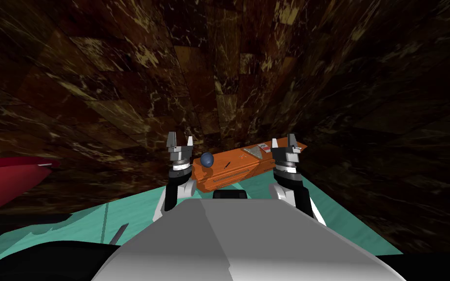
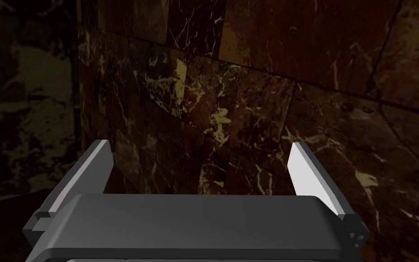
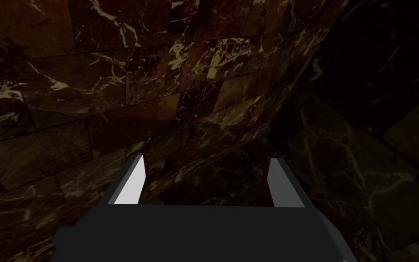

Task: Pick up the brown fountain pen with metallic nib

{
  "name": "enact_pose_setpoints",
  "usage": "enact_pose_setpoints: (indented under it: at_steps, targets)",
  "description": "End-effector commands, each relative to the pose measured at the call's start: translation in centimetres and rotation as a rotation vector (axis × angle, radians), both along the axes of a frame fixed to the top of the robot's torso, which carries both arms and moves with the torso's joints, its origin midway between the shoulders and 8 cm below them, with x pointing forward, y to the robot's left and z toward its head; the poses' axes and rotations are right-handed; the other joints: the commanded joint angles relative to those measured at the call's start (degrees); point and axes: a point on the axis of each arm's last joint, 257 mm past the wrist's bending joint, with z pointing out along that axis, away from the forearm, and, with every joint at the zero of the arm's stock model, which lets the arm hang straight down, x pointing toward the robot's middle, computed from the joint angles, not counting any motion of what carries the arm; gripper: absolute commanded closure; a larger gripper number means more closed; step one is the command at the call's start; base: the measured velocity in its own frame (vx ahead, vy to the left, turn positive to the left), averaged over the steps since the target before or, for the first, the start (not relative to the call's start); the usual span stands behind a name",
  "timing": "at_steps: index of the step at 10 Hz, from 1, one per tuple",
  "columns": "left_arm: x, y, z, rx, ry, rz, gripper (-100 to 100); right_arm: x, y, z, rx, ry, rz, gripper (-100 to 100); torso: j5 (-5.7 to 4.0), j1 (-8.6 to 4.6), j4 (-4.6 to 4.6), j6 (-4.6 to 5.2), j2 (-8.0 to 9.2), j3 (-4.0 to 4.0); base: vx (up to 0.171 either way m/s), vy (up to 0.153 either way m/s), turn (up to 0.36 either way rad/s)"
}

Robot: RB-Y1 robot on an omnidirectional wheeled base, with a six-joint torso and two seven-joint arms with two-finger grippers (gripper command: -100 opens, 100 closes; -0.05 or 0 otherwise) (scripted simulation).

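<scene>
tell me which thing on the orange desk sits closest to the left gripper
The blue ball, at the end of the desk beside the left gripper. The thin dark pen lies mid-desk; the grey wedge is nearer the right gripper.

Veined marble wall [image 2: 249, 91] — orange table [image 1: 248, 168] seemingly matt.

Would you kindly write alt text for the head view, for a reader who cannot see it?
A thin dark pen lies on an orange desk near a blue ball, against a dark marbled wall. The left end effector and right end effector hover in front of the desk's two ends, both open and empty.
</scene>
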Motion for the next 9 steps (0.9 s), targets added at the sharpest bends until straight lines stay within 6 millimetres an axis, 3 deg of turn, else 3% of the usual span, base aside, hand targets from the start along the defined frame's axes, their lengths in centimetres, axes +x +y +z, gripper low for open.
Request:
enact_pose_setpoints:
  at_steps: [1,5,9]
  targets:
    - [0.0,0.0,0.0,0.0,0.0,0.0,0,0.6,0.5,-1.0,-0.051,0.036,0.006,-100,0.0,0.0,0.0,0.0,0.0,0.0,-0.035,-0.003,0.112]
    - [0.0,0.0,0.0,0.0,0.0,0.0,0,2.6,1.4,-4.9,-0.206,0.151,0.007,-100,-0.02,-0.07,0.06,-0.01,0.3,0.17,-0.078,-0.01,0.14]
    - [0.0,0.0,0.0,0.0,0.0,0.0,0,4.8,1.9,-11.5,-0.432,0.307,-0.002,-100,-0.03,-0.13,0.09,-0.02,0.37,0.22,-0.109,-0.016,0.245]
